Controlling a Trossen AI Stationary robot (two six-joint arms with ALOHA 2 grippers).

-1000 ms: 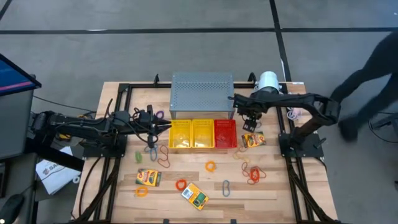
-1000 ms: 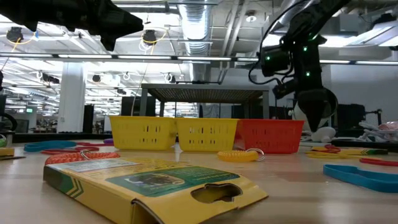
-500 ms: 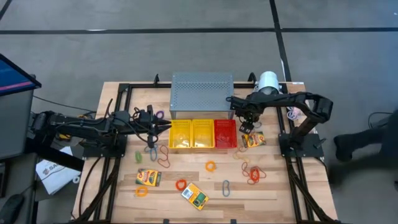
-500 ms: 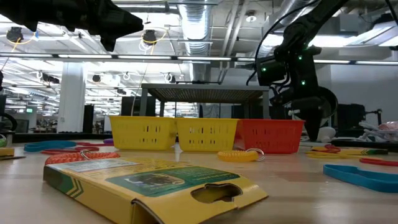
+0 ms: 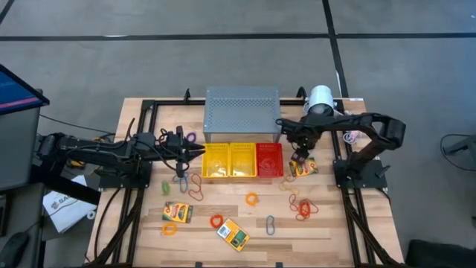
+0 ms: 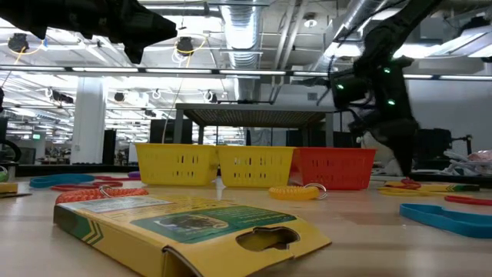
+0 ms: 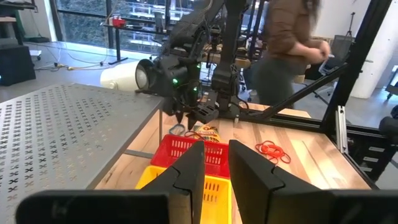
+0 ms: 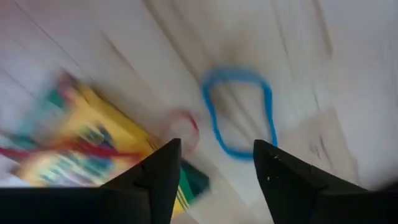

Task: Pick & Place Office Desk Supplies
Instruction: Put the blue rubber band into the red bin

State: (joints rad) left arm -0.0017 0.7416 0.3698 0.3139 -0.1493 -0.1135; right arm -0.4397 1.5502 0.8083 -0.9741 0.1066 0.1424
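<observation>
right gripper [image 8: 211, 171]: fingers parted, nothing between them, pointing down at the table just right of the red basket [image 5: 269, 159].
under it: blue band loop [image 8: 239, 112] on the bare wood; beside it a small red loop [image 8: 185, 129] and a yellow-and-green card box [image 8: 93, 149].
left gripper [image 7: 214, 171]: fingers nearly together with a thin gap, empty, held above the yellow baskets [image 5: 228, 160].
other supplies: two card boxes [image 5: 178, 212], orange and red loops [image 5: 252, 199] and a blue-grey band loop scattered on the front of the table.
behind baskets: grey perforated box [image 5: 241, 112].
</observation>
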